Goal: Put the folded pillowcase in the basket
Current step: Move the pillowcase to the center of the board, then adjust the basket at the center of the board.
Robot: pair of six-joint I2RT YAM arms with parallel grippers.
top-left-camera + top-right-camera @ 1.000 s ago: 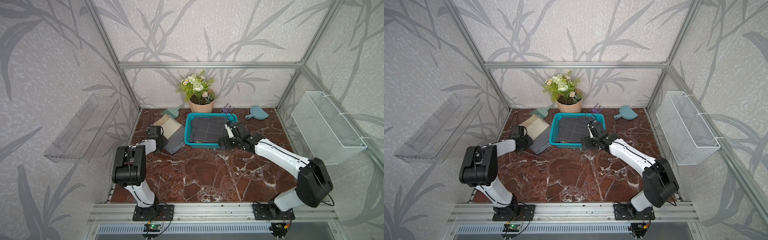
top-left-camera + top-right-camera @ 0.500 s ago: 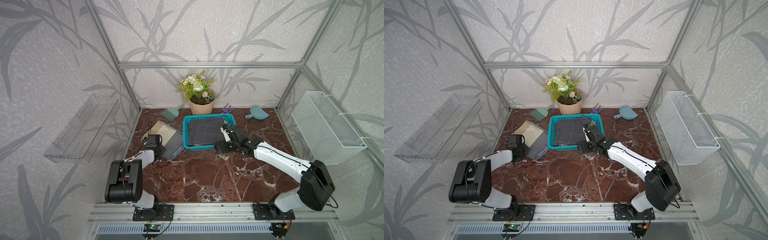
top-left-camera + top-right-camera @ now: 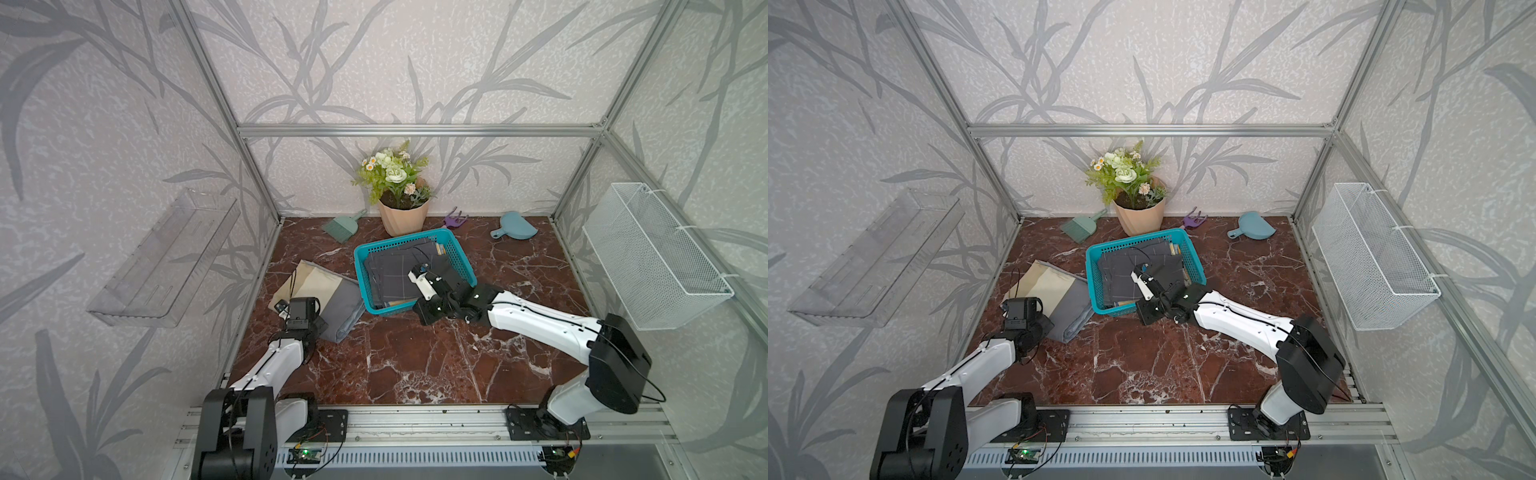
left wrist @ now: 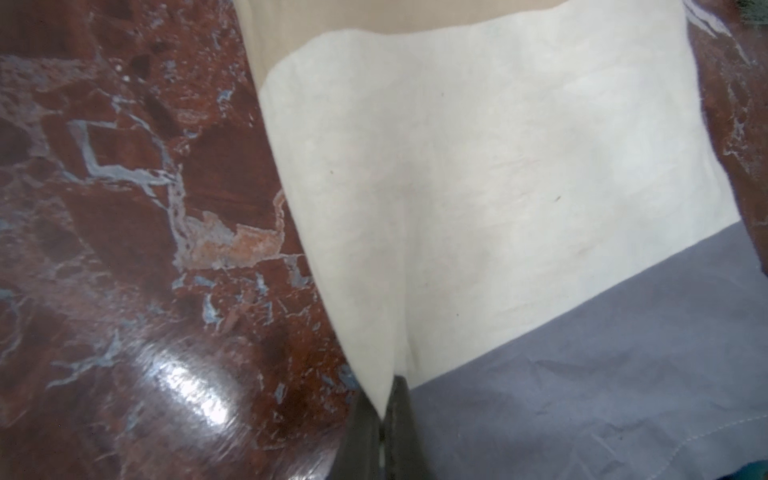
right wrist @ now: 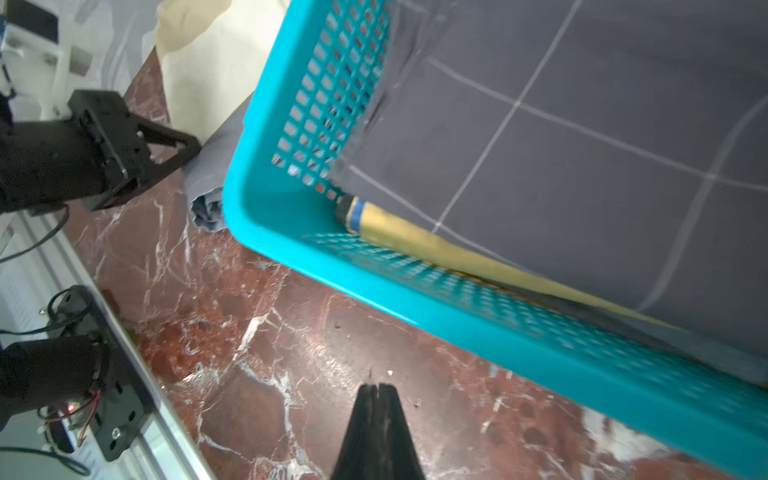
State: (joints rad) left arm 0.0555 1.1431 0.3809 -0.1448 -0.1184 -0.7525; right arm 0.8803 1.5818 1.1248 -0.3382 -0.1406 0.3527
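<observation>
Left gripper [image 4: 380, 430] is clamped on the cream corner of the pillowcase [image 4: 478, 187]; the cloth peaks up into the closed jaws. I see the pillowcase, cream w/ a grey band, lying on the table [image 3: 415, 353], outside the basket [image 3: 360, 278], on the left arm's side; in the right wrist view its grey fold sits right against the basket's corner. Right gripper [image 5: 377, 399] has its jaws together, nothing btwn them, over bare table just outside the basket's near wall. Basket sits skewed on the table; it holds a dark checked cloth [image 3: 395, 274].
</observation>
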